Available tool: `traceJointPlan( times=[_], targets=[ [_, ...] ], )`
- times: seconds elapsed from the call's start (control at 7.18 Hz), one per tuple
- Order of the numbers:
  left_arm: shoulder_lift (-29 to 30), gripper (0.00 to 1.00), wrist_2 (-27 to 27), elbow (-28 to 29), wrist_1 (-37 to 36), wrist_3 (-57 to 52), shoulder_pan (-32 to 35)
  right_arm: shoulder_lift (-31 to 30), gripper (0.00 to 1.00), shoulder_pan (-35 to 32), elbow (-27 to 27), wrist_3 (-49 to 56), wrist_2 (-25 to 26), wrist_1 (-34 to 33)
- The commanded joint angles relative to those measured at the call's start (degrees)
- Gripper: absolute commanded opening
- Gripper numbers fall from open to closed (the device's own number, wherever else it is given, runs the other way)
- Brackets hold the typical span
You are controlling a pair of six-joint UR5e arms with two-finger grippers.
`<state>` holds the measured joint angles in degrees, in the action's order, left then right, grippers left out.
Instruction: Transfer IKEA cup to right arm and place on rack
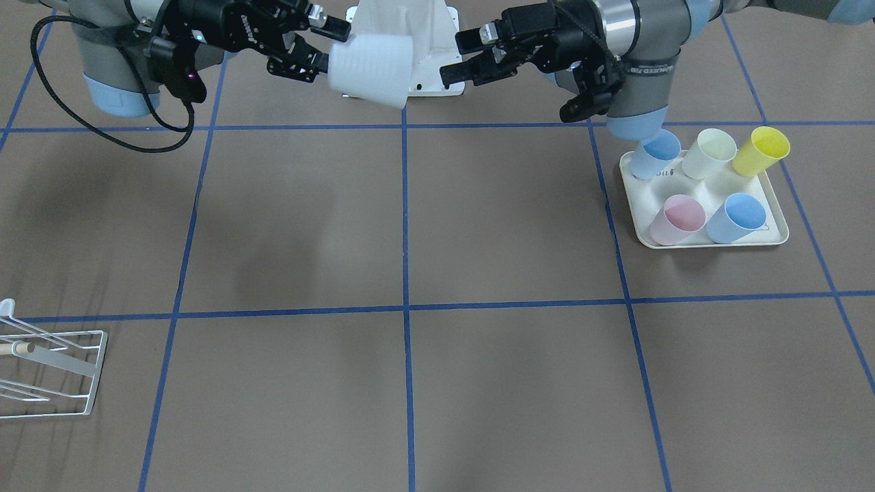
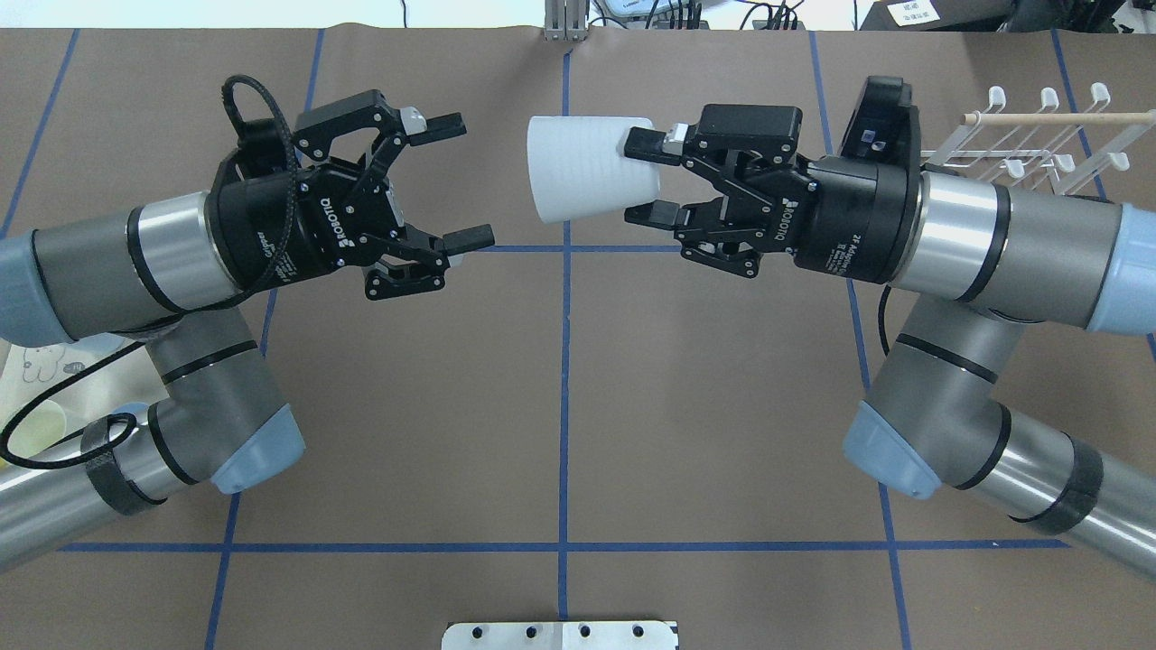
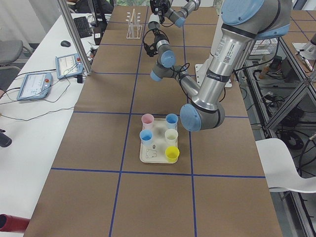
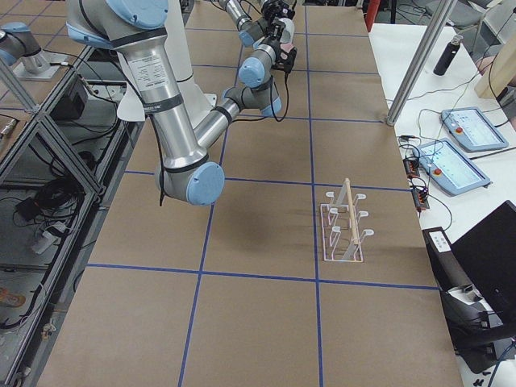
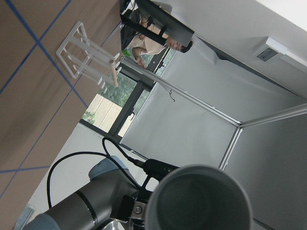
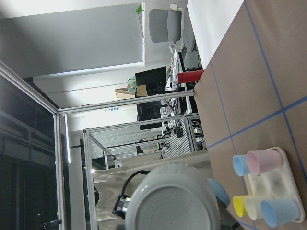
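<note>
Now — white cup (image 2: 578, 167) pinched by R gripper (image 2: 650, 178); L gripper (image 2: 461, 182) — ROBOTIQ logo — jaws wide apart.

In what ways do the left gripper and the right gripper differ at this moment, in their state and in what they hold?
The left gripper is open and empty; the right gripper is shut on the white cup. The left gripper stands apart from the cup, facing its open mouth; the right gripper holds its base end. Both are black two-finger grippers, held level above the table and pointed at each other.
</note>
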<state>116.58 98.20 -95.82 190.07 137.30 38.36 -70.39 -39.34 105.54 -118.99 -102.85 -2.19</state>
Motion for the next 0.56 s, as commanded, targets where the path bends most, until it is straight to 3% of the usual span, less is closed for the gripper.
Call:
traceJointPlan(
  times=[0.0, 0.14, 0.28, 0.42],
  targets=[
    [-5.3, 1.00, -0.1, 1.1, -0.5, -6.4, 5.6, -7.1, 0.00, -4.8, -1.8, 8.6, -0.6, -1.4],
    [-5.9, 1.00, 0.9, 1.9, -2.8, -13.3, 6.0, -9.2, 0.00, -7.5, -5.1, 14.9, -1.1, -1.4],
    [-6.1, 1.00, 2.0, 2.0, -6.9, -19.6, 6.4, -9.4, 0.00, -12.2, -8.9, 19.8, -5.4, -2.3],
    [-6.1, 1.00, 1.9, 2.0, -11.4, -21.5, 6.5, -9.0, 0.00, -20.7, -10.5, 25.3, -15.4, -8.0]
  ],
)
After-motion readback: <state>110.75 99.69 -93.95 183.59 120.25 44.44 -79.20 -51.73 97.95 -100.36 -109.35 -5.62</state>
